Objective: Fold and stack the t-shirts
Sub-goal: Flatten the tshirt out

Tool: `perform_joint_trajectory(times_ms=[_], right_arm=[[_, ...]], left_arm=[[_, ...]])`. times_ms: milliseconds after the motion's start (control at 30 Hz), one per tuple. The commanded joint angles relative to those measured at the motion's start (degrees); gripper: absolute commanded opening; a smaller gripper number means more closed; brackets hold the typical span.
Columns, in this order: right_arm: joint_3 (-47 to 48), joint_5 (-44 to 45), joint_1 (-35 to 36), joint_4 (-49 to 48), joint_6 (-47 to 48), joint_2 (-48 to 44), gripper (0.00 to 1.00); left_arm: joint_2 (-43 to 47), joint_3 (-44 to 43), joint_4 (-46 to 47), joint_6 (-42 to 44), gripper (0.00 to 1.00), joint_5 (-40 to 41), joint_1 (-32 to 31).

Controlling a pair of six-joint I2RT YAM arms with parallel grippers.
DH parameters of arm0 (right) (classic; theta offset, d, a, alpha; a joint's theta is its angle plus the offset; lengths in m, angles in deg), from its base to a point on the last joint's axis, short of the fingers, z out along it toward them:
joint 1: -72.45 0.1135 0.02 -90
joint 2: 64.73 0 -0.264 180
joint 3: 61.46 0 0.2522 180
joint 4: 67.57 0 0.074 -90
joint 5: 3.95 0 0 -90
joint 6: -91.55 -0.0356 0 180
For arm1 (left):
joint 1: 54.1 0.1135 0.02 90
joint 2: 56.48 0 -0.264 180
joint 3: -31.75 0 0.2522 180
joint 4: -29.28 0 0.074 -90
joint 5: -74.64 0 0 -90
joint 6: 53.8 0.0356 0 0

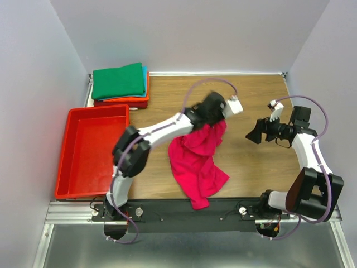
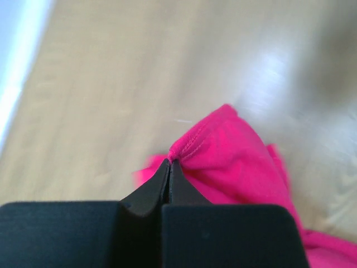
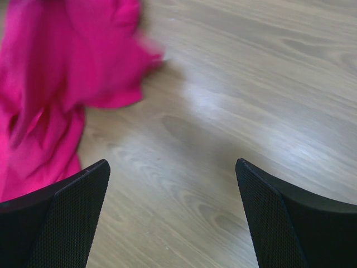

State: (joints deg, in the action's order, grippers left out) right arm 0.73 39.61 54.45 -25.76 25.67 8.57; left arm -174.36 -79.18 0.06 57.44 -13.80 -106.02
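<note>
Overhead: magenta t-shirt (image 1: pixel 195 162) hangs crumpled from the left gripper (image 1: pixel 219 117) mid-table, its lower part trailing toward the near edge, while the folded stack (image 1: pixel 120 84) sits at the far left corner and the right gripper (image 1: pixel 254 135) hovers nearby. Left wrist: jaws pressed together, pinching a stitched hem; the cloth looks light, limp and not slippery, so a seam or shoulder corner seems the best hold. Right wrist: jaws spread wide, holding nothing, with the shirt just to their left.

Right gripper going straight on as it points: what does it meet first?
Likely bare table: only wood shows ahead of the open right gripper; the pink shirt hangs off to the side. Depth unclear.
</note>
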Motion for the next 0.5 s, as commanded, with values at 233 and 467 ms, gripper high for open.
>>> perform_joint_trajectory(times_ms=[233,467], right_arm=[[1.59,-9.38,13.41,9.04,12.44,4.48,1.0],[2.2,-4.12,28.53,8.77,13.32,11.33,1.0]], left_arm=[[17.95,4.79,6.05,-7.69,0.0,-13.68,12.54],[18.92,4.7,7.29,-9.63,0.0,-17.73,15.27]])
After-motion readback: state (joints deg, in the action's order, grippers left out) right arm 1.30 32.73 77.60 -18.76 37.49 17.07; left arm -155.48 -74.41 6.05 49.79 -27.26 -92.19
